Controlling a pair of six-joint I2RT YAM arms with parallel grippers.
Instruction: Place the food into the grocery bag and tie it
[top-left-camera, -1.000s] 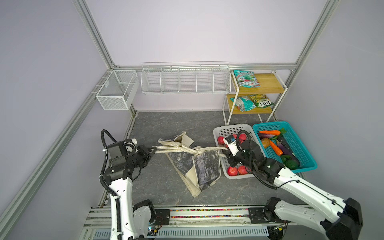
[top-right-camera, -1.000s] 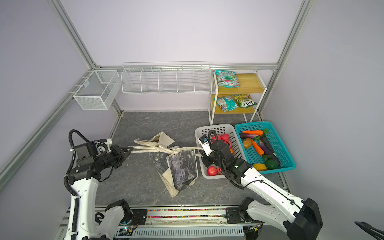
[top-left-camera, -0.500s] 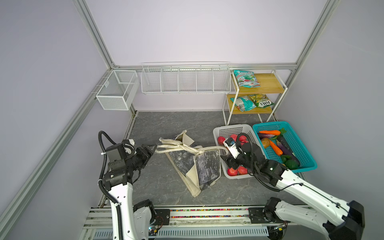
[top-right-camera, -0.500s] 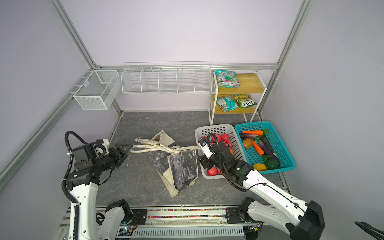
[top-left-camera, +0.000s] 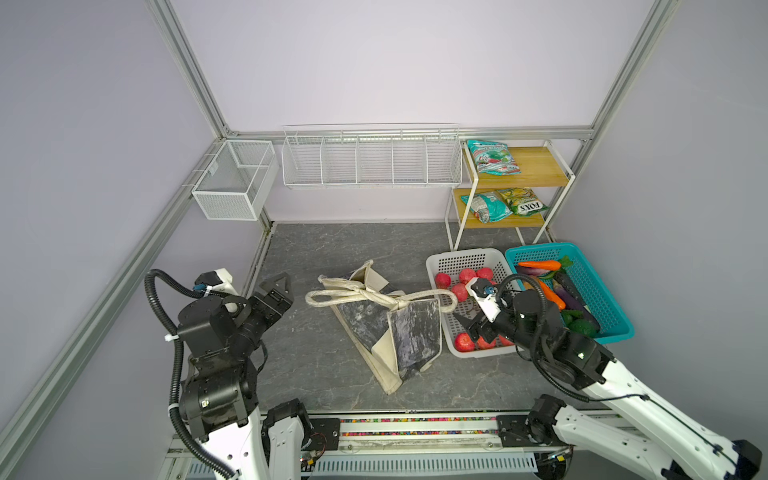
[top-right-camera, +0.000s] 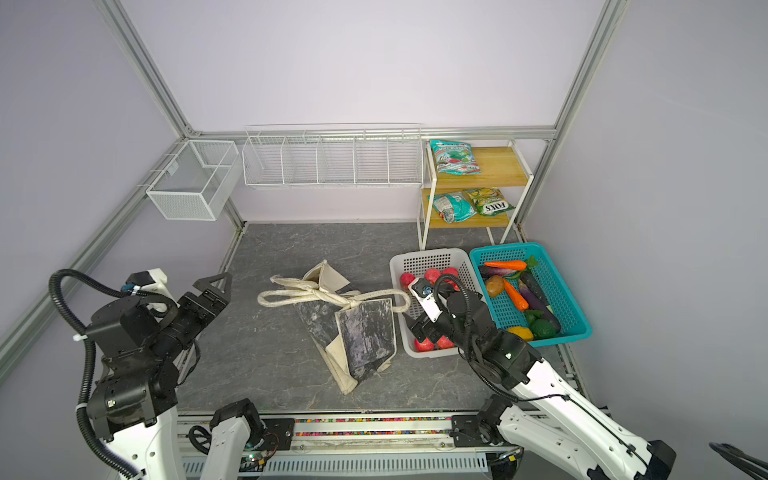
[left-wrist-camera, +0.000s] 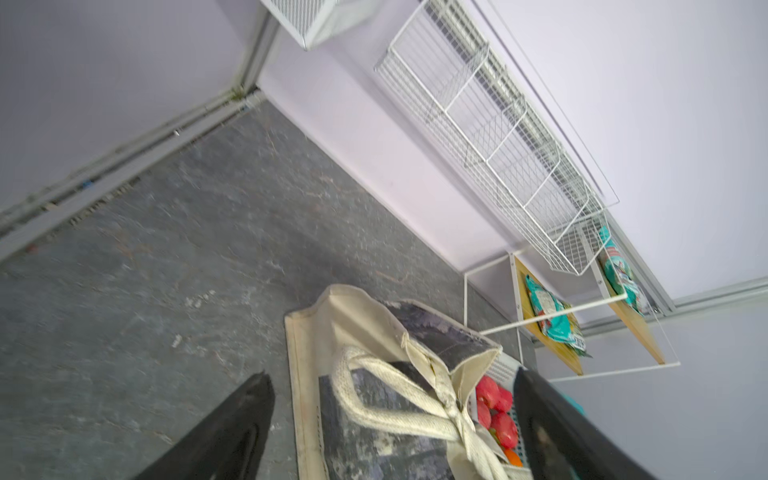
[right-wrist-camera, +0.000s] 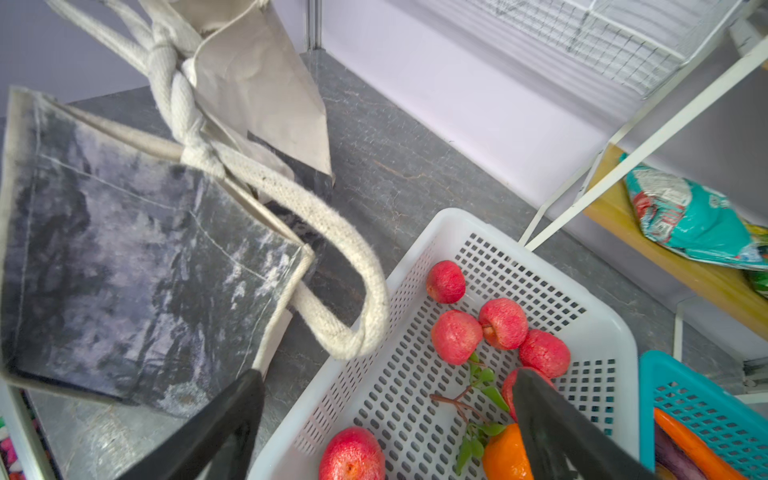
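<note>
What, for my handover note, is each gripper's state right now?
Left gripper: open, holding nothing.
Right gripper: open, holding nothing.

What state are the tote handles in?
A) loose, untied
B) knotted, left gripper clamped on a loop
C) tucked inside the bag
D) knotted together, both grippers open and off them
D: the handles are tied in a knot over the tote, and the left gripper and right gripper stand open, holding nothing.
</note>
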